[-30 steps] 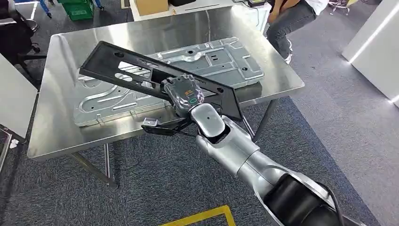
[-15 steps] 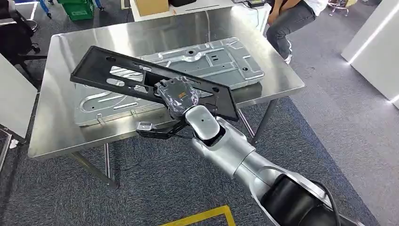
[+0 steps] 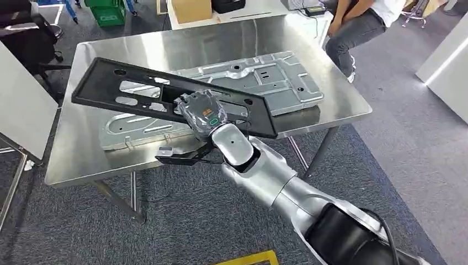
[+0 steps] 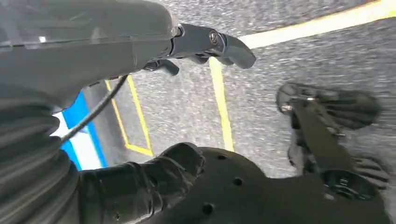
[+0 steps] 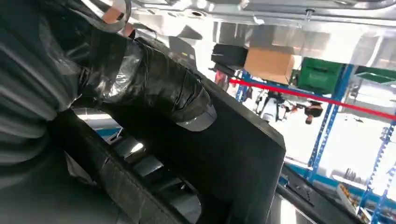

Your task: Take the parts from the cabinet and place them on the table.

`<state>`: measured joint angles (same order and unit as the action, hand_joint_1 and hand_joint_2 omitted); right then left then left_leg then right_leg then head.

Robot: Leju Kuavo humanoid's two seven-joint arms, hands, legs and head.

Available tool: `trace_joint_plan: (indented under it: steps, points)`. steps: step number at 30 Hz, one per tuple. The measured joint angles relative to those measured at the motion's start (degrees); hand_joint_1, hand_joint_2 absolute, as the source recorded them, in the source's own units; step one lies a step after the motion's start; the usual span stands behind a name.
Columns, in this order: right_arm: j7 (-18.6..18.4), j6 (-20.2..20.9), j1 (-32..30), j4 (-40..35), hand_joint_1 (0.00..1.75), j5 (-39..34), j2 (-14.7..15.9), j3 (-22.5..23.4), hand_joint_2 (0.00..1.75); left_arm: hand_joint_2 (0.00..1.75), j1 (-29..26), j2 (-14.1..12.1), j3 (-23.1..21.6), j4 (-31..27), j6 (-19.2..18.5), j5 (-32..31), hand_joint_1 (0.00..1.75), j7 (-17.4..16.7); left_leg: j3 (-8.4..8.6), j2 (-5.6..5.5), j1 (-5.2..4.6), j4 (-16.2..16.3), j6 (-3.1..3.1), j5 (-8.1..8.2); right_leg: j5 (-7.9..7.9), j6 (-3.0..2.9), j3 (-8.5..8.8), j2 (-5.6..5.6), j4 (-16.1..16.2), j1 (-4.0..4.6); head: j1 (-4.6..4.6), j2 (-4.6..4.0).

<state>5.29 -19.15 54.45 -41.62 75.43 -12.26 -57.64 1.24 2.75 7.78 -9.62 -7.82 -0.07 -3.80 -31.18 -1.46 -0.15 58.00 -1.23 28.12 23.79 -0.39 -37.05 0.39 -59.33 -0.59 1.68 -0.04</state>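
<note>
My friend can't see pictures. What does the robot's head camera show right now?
The robot's right hand holds a long black frame part tilted above a shiny metal table. Under it a silver stamped metal panel lies flat on the table. A seated person's legs show beyond the far corner.

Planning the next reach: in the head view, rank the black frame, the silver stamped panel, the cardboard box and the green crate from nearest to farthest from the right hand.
1. Black frame: gripped by the right hand.
2. Silver stamped panel: on the table, under the frame.
3. Cardboard box: beyond the table's far edge.
4. Green crate: far left, on the floor.
</note>
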Motion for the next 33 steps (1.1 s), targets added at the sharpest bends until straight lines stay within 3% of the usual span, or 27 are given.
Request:
trace_joint_plan:
  steps: [2, 3, 4, 5, 6, 8, 9, 10, 11, 13, 14, 15, 16, 17, 19, 21, 23, 24, 25, 26, 27, 28, 29, 30, 31, 32, 33]
  points:
    - [-0.1, 0.1, 0.0, 0.0, 1.75, 0.1, 0.0, -0.2, 1.75, 1.75, -0.1, 0.0, 0.1, 0.0, 0.0, 0.0, 0.00, 0.0, 0.05, -0.06, 0.45, -0.5, 0.84, 0.15, 0.46, -0.49, -0.07, -0.05, -0.5, 0.46, -0.04, 0.00]
    - [-0.1, 0.1, 0.1, 0.0, 1.75, 0.2, 0.0, -0.3, 1.75, 1.75, 0.0, 0.0, 0.1, 0.0, 0.0, 0.0, 0.00, 0.0, 0.37, -0.05, 0.49, -0.7, 1.19, 0.35, 0.63, -0.78, 0.10, -0.02, -0.1, 0.37, 0.05, 0.00]
    - [-0.1, 0.1, 0.1, -0.1, 1.75, 0.2, -0.2, -0.3, 1.75, 1.75, 0.1, -0.1, 0.2, 0.0, 0.0, 0.0, 0.00, 0.0, 0.58, 0.01, 0.47, -0.8, 1.55, 0.96, 0.72, -1.02, 1.04, -0.01, 0.6, -0.38, 0.04, 0.00]
    - [-0.1, 0.2, 0.2, -0.1, 1.75, 0.2, -0.2, -0.3, 1.75, 1.75, -0.1, -0.2, 0.2, 0.0, 0.0, 0.0, 0.00, 0.1, 0.51, 0.53, 0.57, 0.8, 1.91, 1.27, 1.05, -1.41, 2.04, -0.03, 1.2, -0.37, 0.13, 0.00]
    - [-0.1, 0.2, 0.4, -0.1, 1.75, 0.3, -0.2, -0.3, 1.75, 1.75, -0.1, -0.1, 0.2, 0.0, 0.0, 0.0, 0.00, 0.1, -1.56, 0.69, 0.73, 4.4, 2.28, 2.51, 1.37, -1.78, 2.72, -0.20, 1.4, -0.41, 0.29, 0.00]
    - [-0.1, 0.2, 0.4, -0.1, 1.75, 0.3, -0.2, -0.5, 1.75, 1.75, 0.0, -0.1, 0.3, 0.0, 0.0, 0.0, 0.00, 0.1, -7.50, 0.81, 1.06, 13.6, 2.88, 5.14, 2.42, -1.73, 3.85, -0.45, 1.5, -0.41, 0.24, 0.00]
    - [-0.1, 0.2, 0.2, -0.1, 1.75, 0.3, -0.2, -0.5, 1.75, 1.75, -0.1, -0.1, 0.3, 0.0, 0.0, 0.0, 0.00, 0.2, -9.93, 0.92, 1.18, 16.7, 3.13, 5.20, 3.03, -1.68, 4.54, -0.76, 1.5, -0.41, 0.22, 0.00]
    - [-0.1, 0.3, 0.0, -0.1, 1.75, 0.3, -0.2, -0.7, 1.75, 1.75, -0.1, -0.1, 0.3, 0.0, 0.0, 0.0, 0.00, 0.2, -11.33, 1.06, 1.30, 17.2, 3.27, 3.69, 3.73, -1.62, 5.45, -1.06, 1.5, -0.42, 0.22, 0.00]
    - [-0.1, 0.3, -0.1, -0.1, 1.75, 0.3, -0.2, -0.8, 1.75, 1.75, -0.2, -0.2, 0.3, 0.0, 0.0, 0.0, 0.00, 0.2, -11.27, 1.22, 1.37, 14.9, 3.29, 0.57, 4.53, -1.52, 6.50, -1.34, 1.5, -0.50, 0.26, 0.00]
    - [-0.1, 0.3, 0.0, -0.1, 1.75, 0.3, -0.2, -0.8, 1.75, 1.75, -0.5, -0.2, 0.3, 0.0, 0.0, 0.0, 0.00, 0.2, -8.26, 2.35, 1.34, 4.9, 3.04, -7.34, 6.29, -0.98, 8.93, -1.95, 1.5, -0.73, 0.24, 0.00]
    - [-0.1, 0.3, 0.0, -0.1, 1.75, 0.4, -0.2, -0.8, 1.75, 1.75, -0.7, -0.2, 0.3, 0.0, 0.0, 0.0, 0.00, 0.2, -7.06, 4.72, 0.86, 2.2, 2.85, -8.28, 7.12, -0.57, 9.30, -2.38, 1.8, -0.65, 0.11, 0.00]
    - [-0.1, 0.4, 0.3, 0.0, 1.75, 0.4, -0.1, -0.9, 1.75, 1.75, -0.6, -0.2, 0.3, 0.0, 0.0, 0.0, 0.00, 0.2, -7.07, 6.35, -0.32, 2.2, 2.48, -7.65, 7.44, -0.08, 9.91, -2.63, 1.9, -0.04, 0.46, 0.00]
    - [-0.1, 0.5, 0.5, -0.1, 1.75, 0.4, -0.2, -0.9, 1.75, 1.75, -0.2, -0.2, 0.4, 0.0, 0.0, 0.0, 0.00, 0.2, -6.08, 5.84, -0.06, 0.0, 1.32, -5.83, 7.70, 0.29, 9.98, -3.16, 2.1, 0.17, 0.48, 0.02]
    - [-0.1, 0.6, 0.5, -0.1, 1.75, 0.4, -0.1, -0.9, 1.75, 1.75, -0.1, -0.2, 0.4, 0.0, -0.1, 0.0, 0.00, 0.2, -6.31, 5.03, 0.00, 0.4, 0.82, -5.70, 7.90, 0.46, 10.47, -3.99, 2.5, 0.41, 0.35, 0.00]
    - [0.0, 0.6, 0.5, -0.2, 1.75, 0.4, -0.5, -1.0, 1.75, 1.75, 0.0, -0.2, 0.4, -0.1, -0.2, 0.0, 0.00, 0.2, -5.39, 3.33, 0.37, -0.1, -0.12, -4.91, 7.78, 0.91, 11.02, -4.36, 1.2, 0.28, 0.29, 0.02]
    - [0.0, 0.6, 0.7, -0.3, 1.75, 0.4, -0.4, -1.1, 1.75, 1.75, -0.3, -0.2, 0.4, -0.1, -0.2, 0.0, 0.00, 0.1, -4.13, 2.23, 0.47, -0.6, -0.99, -4.27, 7.57, 1.09, 7.27, -1.40, -5.0, -0.15, 0.26, 0.00]
    - [0.0, 0.7, 0.5, -0.3, 1.75, 0.4, -0.2, -1.1, 1.75, 1.75, -0.3, -0.2, 0.4, -0.1, -0.2, 0.0, 0.00, 0.1, -3.02, 0.74, 0.47, -0.6, -1.41, -3.23, 10.56, 1.22, 1.13, -0.78, -13.4, -0.21, 0.24, 0.00]
    - [0.0, 0.7, 0.2, -0.2, 1.75, 0.4, -0.1, -1.2, 1.75, 1.75, -0.3, -0.2, 0.4, -0.1, -0.2, 0.0, 0.00, 0.1, -2.34, -0.22, 0.45, -0.6, -1.43, -2.66, 12.76, 1.24, -1.41, -0.65, -15.7, -0.16, 0.18, 0.00]
    - [0.0, 0.7, 0.0, -0.1, 1.75, 0.4, 0.1, -1.3, 1.75, 1.75, -0.4, -0.2, 0.5, -0.1, -0.2, 0.0, 0.00, 0.1, -1.45, -1.17, 0.41, -0.6, -1.41, -2.05, 13.98, 1.18, -3.10, -0.56, -16.2, -0.14, 0.22, 0.00]
    - [0.0, 0.7, -0.1, -0.1, 1.75, 0.4, 0.1, -1.4, 1.75, 1.75, -0.5, -0.2, 0.5, -0.1, -0.2, 0.0, 0.00, 0.1, -0.50, -1.99, 0.33, -0.6, -1.36, -1.50, 13.72, 1.07, -3.83, -0.46, -14.9, -0.14, 0.18, 0.00]
    - [0.0, 0.7, -0.2, -0.1, 1.75, 0.4, 0.1, -1.4, 1.75, 1.75, -0.7, -0.2, 0.5, -0.1, -0.2, -0.1, 0.00, 0.1, 0.53, -2.69, 0.26, -0.6, -1.30, -0.78, 11.99, 0.81, -3.87, -0.29, -12.1, -0.13, 0.20, 0.00]
    - [0.0, 0.7, -0.1, -0.1, 1.75, 0.4, 0.1, -1.5, 1.75, 1.75, -0.8, -0.2, 0.5, -0.1, -0.3, -0.1, 0.00, 0.1, 1.60, -3.45, 0.15, -0.6, -1.12, -0.17, 8.29, 0.43, -3.57, 0.31, -7.9, -0.03, 0.20, 0.00]
    - [0.0, 0.8, -0.3, 0.0, 1.75, 0.4, 0.2, -1.6, 1.75, 1.75, -1.0, -0.1, 0.5, 0.0, -0.4, -0.1, 0.00, 0.2, 1.80, -4.07, 0.31, -0.6, -0.98, 0.61, 1.35, -0.11, -3.44, 2.48, -3.1, -0.09, 0.20, 0.00]
    - [0.0, 0.9, -0.5, 0.3, 1.75, 0.4, 1.1, -1.7, 1.75, 1.75, -0.9, 0.1, 0.6, 0.1, -0.4, -0.1, 0.00, 0.2, 2.55, -4.76, 0.21, 0.3, -0.48, 1.31, -4.27, -0.42, -4.35, 5.06, 0.2, 0.14, 0.32, 0.00]
    - [0.0, 1.0, -0.5, 0.2, 1.75, 0.4, 0.9, -1.9, 1.75, 1.75, -0.8, 0.0, 0.7, 0.1, -0.3, -0.1, 0.00, 0.4, 2.04, -5.85, 0.55, -0.3, 0.07, 1.71, -3.00, -0.48, -3.59, 4.39, -0.3, 0.38, -0.01, 0.00]
    - [0.1, 1.2, -0.5, 0.2, 1.75, 0.4, 0.5, -1.9, 1.75, 1.75, -0.8, 0.0, 0.7, 0.1, -0.3, -0.1, 0.00, 0.4, 1.91, -6.18, 0.86, -0.7, 0.49, 2.12, -3.17, -0.62, -3.49, 3.61, -0.5, 0.66, 0.05, 0.02]
    - [0.0, 1.2, -0.5, 0.2, 1.75, 0.4, 0.5, -1.9, 1.75, 1.75, -0.6, 0.0, 0.7, 0.0, -0.3, -0.1, 0.00, 0.5, 2.26, -6.20, 0.85, 0.5, 0.68, 1.64, -2.76, -1.21, -3.31, 3.09, 0.3, 0.73, -0.13, 0.00]
